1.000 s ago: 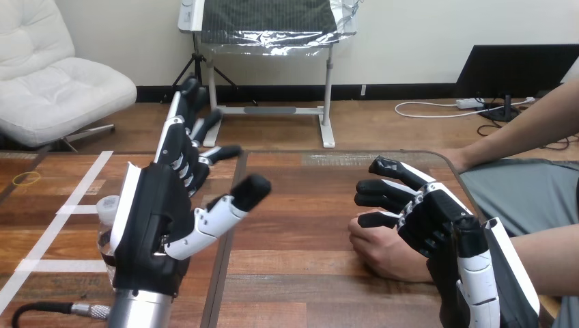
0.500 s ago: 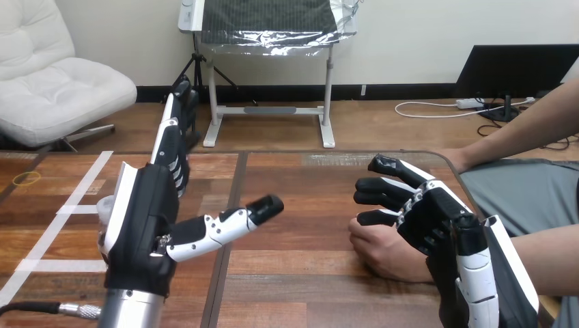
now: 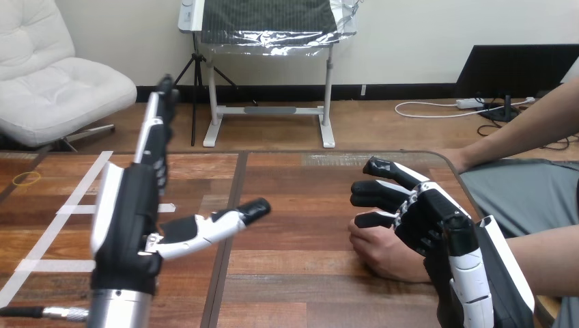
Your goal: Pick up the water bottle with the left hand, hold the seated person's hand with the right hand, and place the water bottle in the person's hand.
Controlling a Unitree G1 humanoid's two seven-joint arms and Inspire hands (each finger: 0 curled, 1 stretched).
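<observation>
My left hand [image 3: 126, 219] is raised at the left of the table, seen edge-on. It is open, its fingers [image 3: 156, 130] straight and pointing away and its thumb [image 3: 218, 222] stretched out to the right. The water bottle is hidden behind it. The person's hand [image 3: 382, 251] lies as a loose fist on the table at the right. My right hand [image 3: 430, 219] is above that fist with loosely bent fingers [image 3: 379, 195] reaching left over it. They are not wrapped round it, and I cannot tell whether they touch it.
White tape lines [image 3: 48, 236] mark the wooden table [image 3: 293, 205] at the left. A dark seam [image 3: 229, 225] runs down the tabletop beside my left thumb. The person's other arm [image 3: 519, 133] crosses the far right corner.
My left hand has shifted left and turned edge-on, now covering the bottle that showed beside it before. Its thumb has dropped lower. My right hand and the person's hand have barely moved.
</observation>
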